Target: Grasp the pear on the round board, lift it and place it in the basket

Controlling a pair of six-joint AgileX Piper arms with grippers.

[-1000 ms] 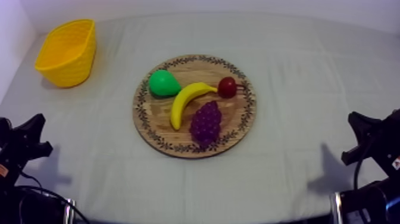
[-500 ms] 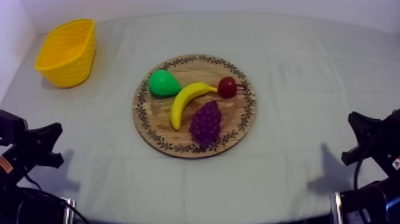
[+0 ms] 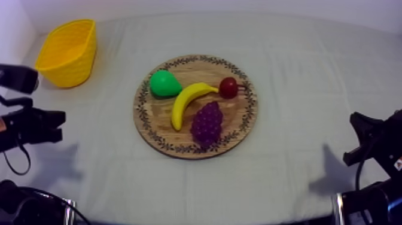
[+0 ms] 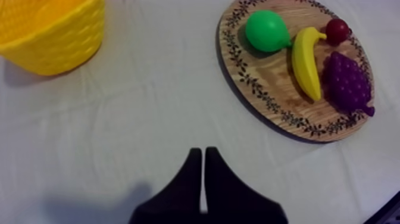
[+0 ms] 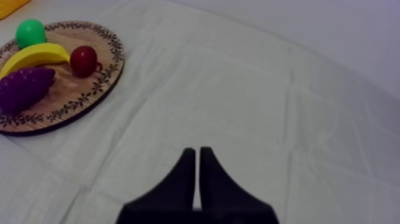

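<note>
Left arm has swung up from the near-left corner. The left gripper now hangs over the cloth between the near edge and the yellow woven basket, well apart from the board. Its fingers are pressed together in a narrow wedge with nothing in them.

The right gripper hasn't budged. It sits low at the right side, fingers together, empty.

Nothing else has shifted. The green plastic pear lies on the far-left part of the round wooden board with the patterned rim. The curved yellow banana is just beside it. The small red fruit sits at the banana's far tip. The purple bunch of grapes is on the near side. The basket stands upright at the far-left corner.

The grey-white cloth shows fold creases and soft arm shadows at both near corners. A plain pale wall runs behind the far edge.
</note>
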